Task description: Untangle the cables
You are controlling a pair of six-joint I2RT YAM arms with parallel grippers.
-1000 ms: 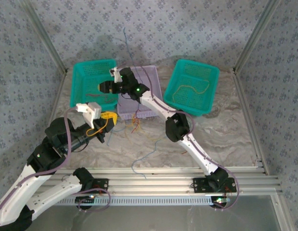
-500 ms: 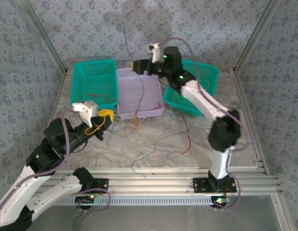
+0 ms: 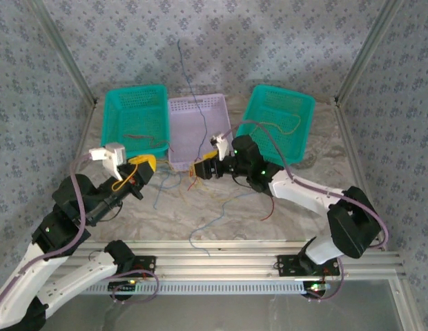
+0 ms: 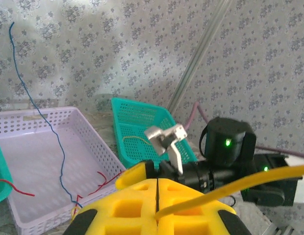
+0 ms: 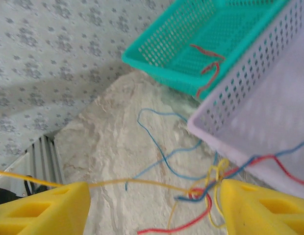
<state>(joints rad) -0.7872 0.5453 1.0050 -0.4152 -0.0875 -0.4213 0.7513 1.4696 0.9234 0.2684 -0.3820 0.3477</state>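
Left claw [image 4: 157,188] clamped shut on yellow wire [image 4: 240,187], drawn taut, likely to anchor tangle. Right claw [image 5: 154,203] spread wide, empty, poised astride knotted cables [image 5: 212,188], hanging above bench [image 5: 93,147] by lavender basket [image 5: 250,98] front.

- Left gripper [image 4: 157,196] is cut off by the left wrist view's bottom edge; its yellow cable [image 4: 250,185] exits at right.
- Right gripper [image 5: 154,196]: both fingers are cropped at the bottom of the right wrist view.
- Knot [image 5: 211,187] between them is blurred; strand crossings cannot be told.
- Lilac basket [image 5: 269,98] and teal basket [image 5: 181,44] are cropped there, right and top.
- Left arm [image 3: 22,267] leaves the top view at lower left.
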